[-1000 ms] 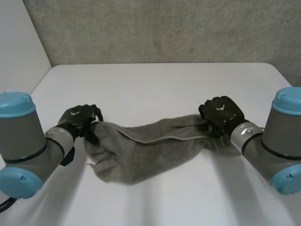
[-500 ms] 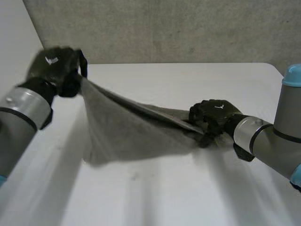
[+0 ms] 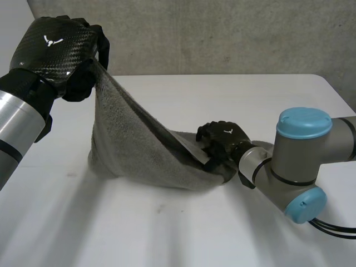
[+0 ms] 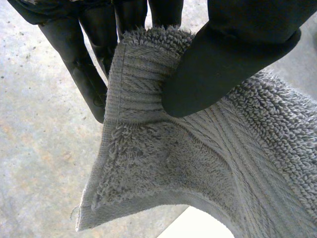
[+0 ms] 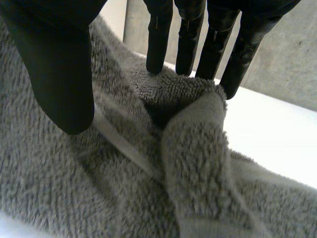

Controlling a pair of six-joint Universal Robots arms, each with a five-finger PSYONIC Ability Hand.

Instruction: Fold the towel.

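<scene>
**Item:** towel (image 3: 139, 150), grey terry. One corner is held aloft at ten o'clock of the table (image 3: 233, 100). The opposite end is kept low near the centre, and the slack belly rests on the white top at about eight o'clock.

**Change noted:** a second ago the cloth was stretched low between the two hands as a sagging band. Since then the left hand (image 3: 55, 53) has been raised high and outward, and the right hand (image 3: 219, 142) has been drawn inward from three o'clock. A slanting, roughly triangular sheet has been formed. A fold is judged to be under way, with one end lifted for carrying over the other (nothing is yet laid flat).

**Left hand:** the woven hem corner (image 4: 138, 94) is pinched between the thumb (image 4: 233, 54) and the fingers behind it.

**Right hand:** closed on a bunched end of the cloth (image 5: 198, 163). The thumb is pressed on one side and the fingers (image 5: 158, 34) are set against the ridge of the bunch.

**Material:** looped pile, thick and soft. A flat ribbed border band is seen along the hem, with a thin stitched edge. The cloth is limp and prone to bunching where it is gripped.

**Surface:** matt white table, smooth.
</scene>
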